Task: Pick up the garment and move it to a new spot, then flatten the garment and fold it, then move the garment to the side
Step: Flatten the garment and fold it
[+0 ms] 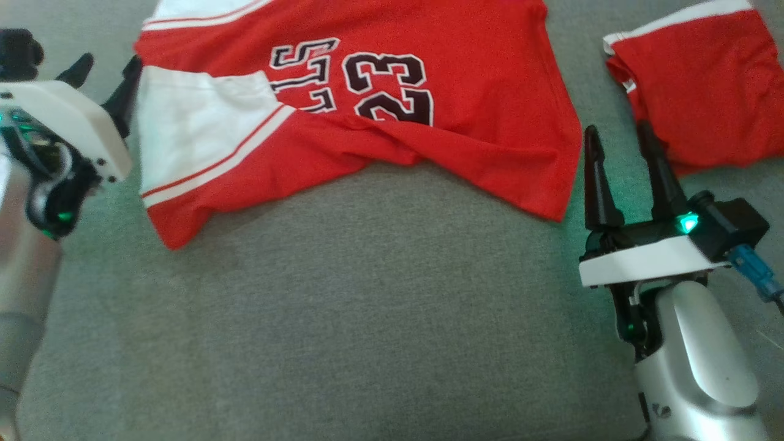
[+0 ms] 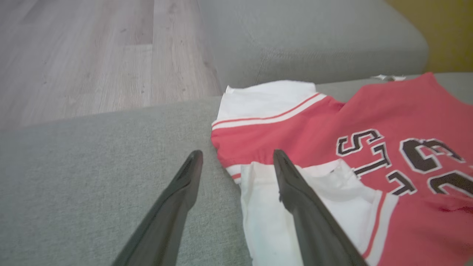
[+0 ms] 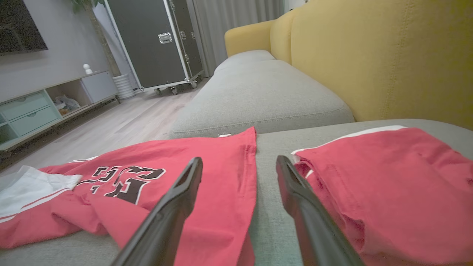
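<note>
Item under inspection: red jersey [image 1: 490,122], lying face up on the grey sofa seat [image 1: 367,306], spread but creased, with a white sleeve panel edged in red and white stripes folded across its left part.

Markings: the number "23" in black with a white outline reads clearly in the head view. Block letters in the same style sit beside it. A fold and the sleeve panel cover part of them, so the word cannot be read whole. No brand label can be made out.

A second red garment [image 1: 698,79] with white trim lies folded to the right, apart from the jersey.

Left gripper [image 1: 105,70]: jaws wide apart, holding nothing. In the left wrist view one finger lies over the sleeve's edge and the other over bare cushion. Contact cannot be confirmed.

Right gripper [image 1: 618,141]: jaws wide apart, empty, over bare cushion between the jersey's hem and the second garment.

Containers, right wrist view: a low cabinet [image 3: 33,111] has closed drawers and an open compartment holding crumpled pale items, which cannot be identified. A black wheeled flight case [image 3: 162,40] stands latched shut. A white ribbed planter [image 3: 123,85] holds a plant stem.
</note>
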Controlling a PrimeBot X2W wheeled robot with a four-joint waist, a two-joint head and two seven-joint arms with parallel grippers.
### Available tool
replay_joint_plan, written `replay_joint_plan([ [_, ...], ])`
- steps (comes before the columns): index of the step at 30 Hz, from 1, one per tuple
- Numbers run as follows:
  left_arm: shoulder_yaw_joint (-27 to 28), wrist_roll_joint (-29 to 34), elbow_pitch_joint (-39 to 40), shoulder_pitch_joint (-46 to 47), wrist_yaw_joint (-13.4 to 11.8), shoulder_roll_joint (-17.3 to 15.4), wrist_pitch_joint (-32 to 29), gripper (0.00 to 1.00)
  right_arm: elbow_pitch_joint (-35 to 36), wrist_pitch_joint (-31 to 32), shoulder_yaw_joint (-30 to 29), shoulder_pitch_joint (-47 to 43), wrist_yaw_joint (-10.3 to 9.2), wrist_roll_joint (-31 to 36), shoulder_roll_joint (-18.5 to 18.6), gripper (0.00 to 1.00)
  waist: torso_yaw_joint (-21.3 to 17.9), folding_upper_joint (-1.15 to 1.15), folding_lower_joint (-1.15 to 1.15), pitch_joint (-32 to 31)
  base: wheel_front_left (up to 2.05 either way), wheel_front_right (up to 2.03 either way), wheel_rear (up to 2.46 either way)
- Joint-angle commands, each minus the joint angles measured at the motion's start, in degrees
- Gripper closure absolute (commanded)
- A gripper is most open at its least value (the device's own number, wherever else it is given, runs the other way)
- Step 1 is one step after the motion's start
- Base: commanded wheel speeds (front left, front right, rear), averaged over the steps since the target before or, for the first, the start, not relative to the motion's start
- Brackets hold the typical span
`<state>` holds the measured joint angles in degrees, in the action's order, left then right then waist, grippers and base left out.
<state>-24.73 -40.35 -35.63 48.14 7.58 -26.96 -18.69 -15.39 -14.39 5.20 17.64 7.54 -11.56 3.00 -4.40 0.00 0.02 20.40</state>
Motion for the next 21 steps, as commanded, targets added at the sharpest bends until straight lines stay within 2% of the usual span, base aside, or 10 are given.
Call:
replay_joint_plan([
  [1,0.80,-0.98,1.10,2.75,-0.09,-3.56,-1.28,0.00,2.25,-0.61,0.99,1.09,-0.05,-0.59,-0.12,0.00,-1.60,0.00,-0.02,1.79,0.00,0.00,0.00],
  [8,-4.96,-6.72,-0.69,6.83,-0.09,-8.68,-4.61,0.00,2.90,-0.61,0.53,1.36,-0.05,-1.46,-0.12,0.00,-2.72,0.00,-0.02,3.38,0.00,0.00,0.00],
  [20,-13.44,-13.23,-1.84,10.19,-0.09,-11.01,-5.50,0.00,2.23,-0.61,-0.07,2.13,-0.05,-1.72,-0.13,0.00,-2.80,0.00,-0.02,4.09,0.00,0.00,0.00],
  [21,-13.97,-13.52,-2.03,10.47,-0.09,-11.06,-5.45,0.03,2.17,-0.61,-0.07,2.21,-0.05,-1.67,-0.13,0.00,-2.79,0.00,-0.02,4.14,0.00,0.00,0.00],
])
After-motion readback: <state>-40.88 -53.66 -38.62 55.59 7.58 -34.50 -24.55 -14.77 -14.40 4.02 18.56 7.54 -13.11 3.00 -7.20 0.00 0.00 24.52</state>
